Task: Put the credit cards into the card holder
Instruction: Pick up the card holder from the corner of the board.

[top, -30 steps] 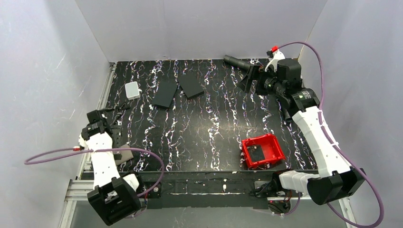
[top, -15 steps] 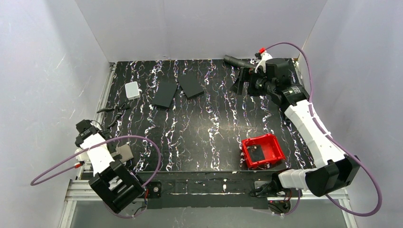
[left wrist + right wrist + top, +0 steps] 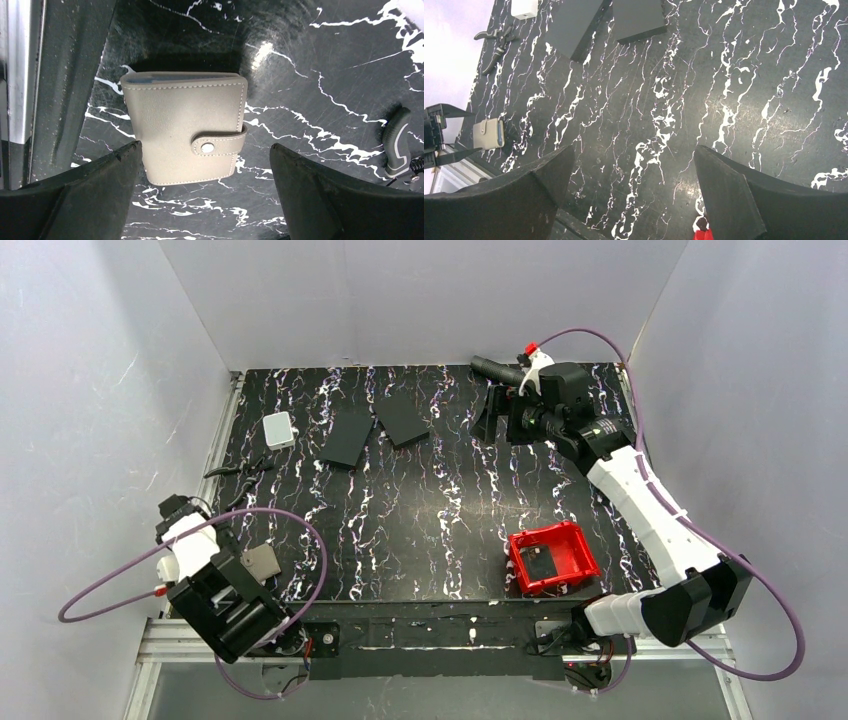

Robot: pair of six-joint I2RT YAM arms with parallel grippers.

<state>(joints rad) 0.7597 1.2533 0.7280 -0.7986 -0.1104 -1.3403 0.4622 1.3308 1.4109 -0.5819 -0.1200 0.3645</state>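
The card holder [image 3: 185, 125] is lying closed, tab snapped, at the table's [image 3: 440, 520] near-left corner. I am holding my left gripper [image 3: 204, 147] with jaws wide apart on either side of it, apparently ready to grasp it for opening. My right gripper [image 3: 634, 150] is hovering, jaws apart and empty, over the far-right corner, clear of that work.

- Even, diffuse overhead light; white walls [image 3: 420, 300] bright, glossy black table [image 3: 440, 530] dark with faint sheen mid-surface
- Left wrist view sharp; glare patch past the card holder [image 3: 185, 130], dark shadow along its far edge
- Right wrist view: right gripper [image 3: 633, 148] a soft-edged dark silhouette, top left corner washed out
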